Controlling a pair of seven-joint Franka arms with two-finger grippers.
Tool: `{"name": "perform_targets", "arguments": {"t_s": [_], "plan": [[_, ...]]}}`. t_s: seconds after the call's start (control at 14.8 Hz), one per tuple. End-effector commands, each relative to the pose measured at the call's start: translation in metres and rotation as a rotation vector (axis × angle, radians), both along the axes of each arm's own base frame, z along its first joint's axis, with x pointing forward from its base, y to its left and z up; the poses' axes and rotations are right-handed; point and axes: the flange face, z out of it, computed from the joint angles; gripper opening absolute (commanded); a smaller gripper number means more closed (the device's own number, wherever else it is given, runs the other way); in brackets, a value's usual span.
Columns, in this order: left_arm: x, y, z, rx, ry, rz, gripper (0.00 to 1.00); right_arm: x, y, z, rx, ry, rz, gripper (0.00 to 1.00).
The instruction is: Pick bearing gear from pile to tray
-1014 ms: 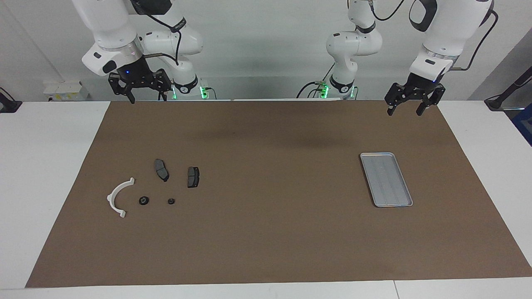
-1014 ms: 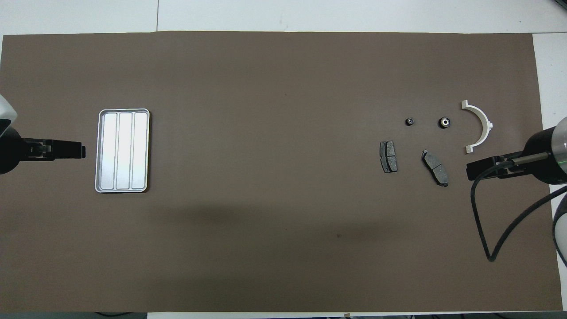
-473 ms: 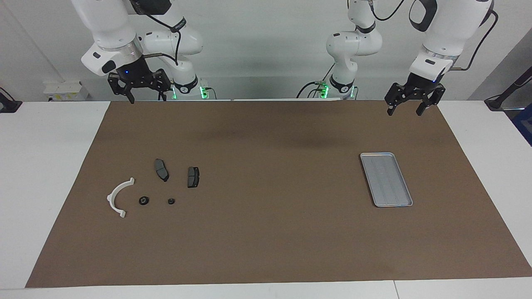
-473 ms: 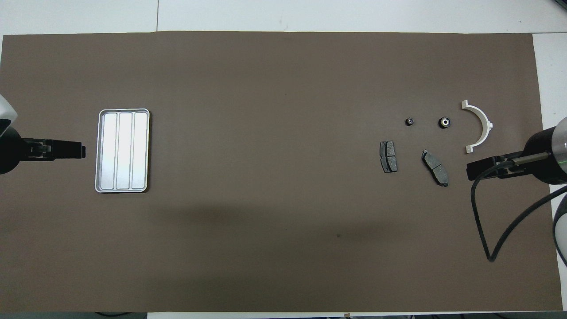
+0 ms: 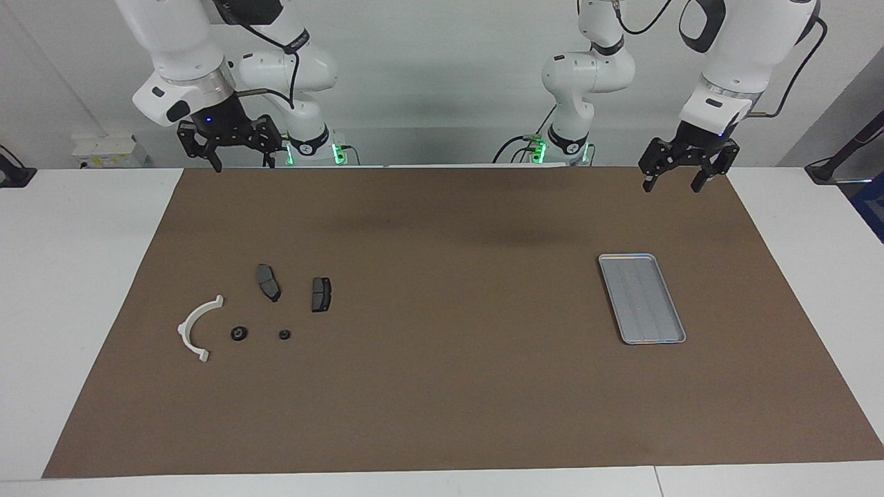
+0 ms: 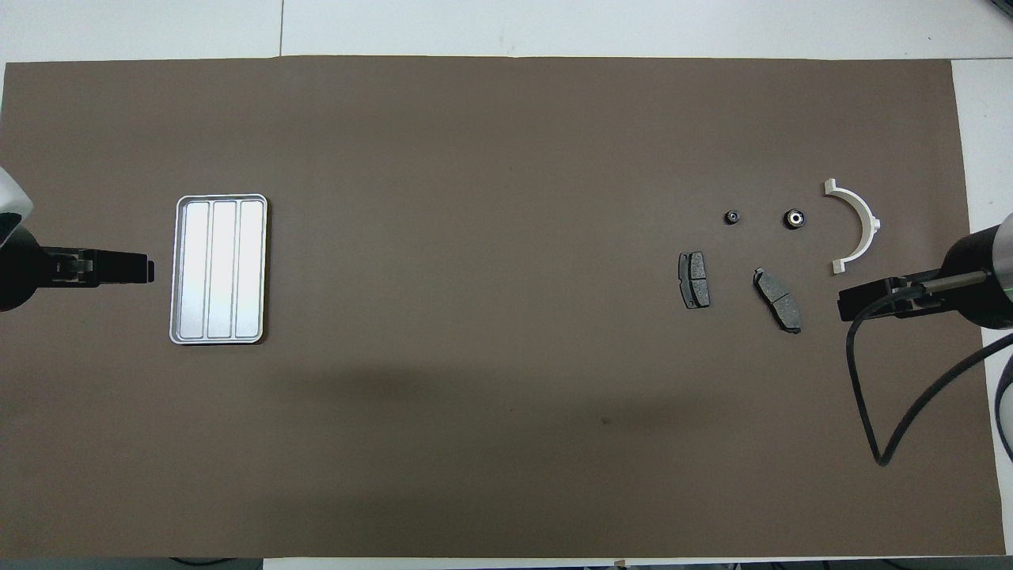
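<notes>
Silver tray (image 5: pixel 642 298) sits bare near the left arm's end of the brown mat (image 5: pixel 442 386); nothing moved yet. Both bearing gears (image 5: pixel 238 333) lie in the pile toward the right arm's end. Left gripper (image 5: pixel 674 182) and right gripper (image 5: pixel 243 163) hang high, jaws apart, holding nothing

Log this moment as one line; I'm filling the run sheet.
stage: not started | left gripper: open, raised | right gripper: open, raised | tray: empty | small round parts: on mat beside white bracket
</notes>
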Motion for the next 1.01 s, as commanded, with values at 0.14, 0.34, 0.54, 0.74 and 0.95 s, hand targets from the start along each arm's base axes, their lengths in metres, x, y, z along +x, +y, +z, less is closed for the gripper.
{"name": "perform_targets", "arguments": {"t_s": [0.14,0.34,0.54,0.74,0.95], "plan": [[-0.0061,-0.002,0.0004,-0.01,-0.015,-0.002,1.0,-0.0022,-0.0015,0.0047,0.025,0.002,-0.013,1.0],[-0.0066,-0.0012,0.0004,-0.01,-0.015,-0.002,1.0,-0.0007,-0.0037,0.0057,0.026,-0.01,-0.016,1.0],[-0.0066,-0.0012,0.0004,-0.01,-0.015,-0.002,1.0,-0.0009,-0.0007,0.0057,0.026,-0.01,-0.013,1.0],[-0.0058,-0.0012,0.0007,-0.01,-0.018,-0.002,1.0,-0.0008,0.0001,0.0058,0.025,-0.011,-0.02,1.0],[-0.0066,-0.0012,0.0004,-0.01,-0.015,-0.002,1.0,-0.0008,-0.0022,0.005,0.025,-0.008,-0.024,1.0]]}}
